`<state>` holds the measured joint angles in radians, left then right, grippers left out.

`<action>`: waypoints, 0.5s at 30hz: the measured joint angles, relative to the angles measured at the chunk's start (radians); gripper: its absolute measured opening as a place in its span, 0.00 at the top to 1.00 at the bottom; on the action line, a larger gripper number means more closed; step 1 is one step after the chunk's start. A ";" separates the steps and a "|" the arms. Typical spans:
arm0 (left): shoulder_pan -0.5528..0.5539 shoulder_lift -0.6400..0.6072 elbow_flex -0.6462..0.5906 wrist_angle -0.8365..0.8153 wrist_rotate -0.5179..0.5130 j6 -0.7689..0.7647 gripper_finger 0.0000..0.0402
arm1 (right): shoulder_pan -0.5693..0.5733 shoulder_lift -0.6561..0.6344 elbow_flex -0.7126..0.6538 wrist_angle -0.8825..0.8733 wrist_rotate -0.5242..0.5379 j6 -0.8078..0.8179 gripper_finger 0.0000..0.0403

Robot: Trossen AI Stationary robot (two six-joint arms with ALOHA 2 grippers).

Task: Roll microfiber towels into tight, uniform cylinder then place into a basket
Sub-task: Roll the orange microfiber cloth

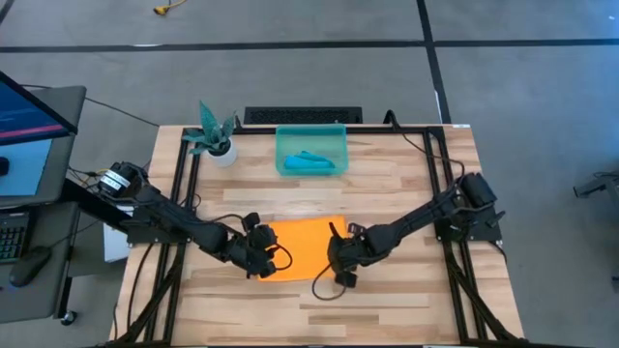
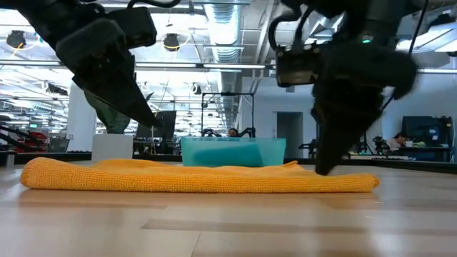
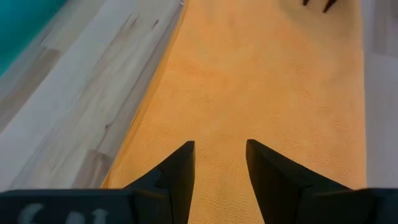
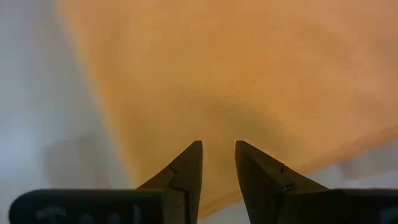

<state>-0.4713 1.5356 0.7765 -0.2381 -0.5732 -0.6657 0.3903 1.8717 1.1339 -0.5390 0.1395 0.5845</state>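
Your left gripper [image 1: 263,253] and right gripper [image 1: 338,253] sit low at opposite edges of the flat orange towel [image 1: 302,248], jaws narrowly parted, holding nothing. Beyond them: basket [image 1: 310,134] (teal towel [image 1: 311,160] inside), plant [image 1: 215,133].

Towel [image 1: 302,249] before basket [image 1: 311,166]

Both end effectors [image 1: 259,253] [image 1: 338,253] low — fingers apart

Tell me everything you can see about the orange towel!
The orange towel is a soft, nubbly cloth lying flat on the wooden table, looking folded into a thick pad, not yet rolled. It sits near the front, away from the teal basket. The left gripper is at one side edge and the right gripper at the other, both open over it.
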 joint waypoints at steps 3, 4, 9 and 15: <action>0.000 0.000 0.000 -0.006 -0.001 -0.007 0.66 | -0.023 0.000 0.001 -0.017 0.031 0.043 0.70; 0.000 0.000 0.000 -0.008 -0.001 -0.007 0.66 | -0.030 0.000 0.001 -0.019 0.042 0.045 0.70; 0.000 0.000 0.000 -0.013 -0.006 -0.007 0.66 | -0.077 0.000 0.001 -0.050 0.105 0.075 0.70; 0.000 0.000 0.000 -0.014 -0.011 -0.007 0.66 | -0.131 0.003 0.001 -0.067 0.154 0.096 0.70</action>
<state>-0.4713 1.5356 0.7765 -0.2516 -0.5838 -0.6731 0.2591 1.8750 1.1347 -0.6056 0.2932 0.6805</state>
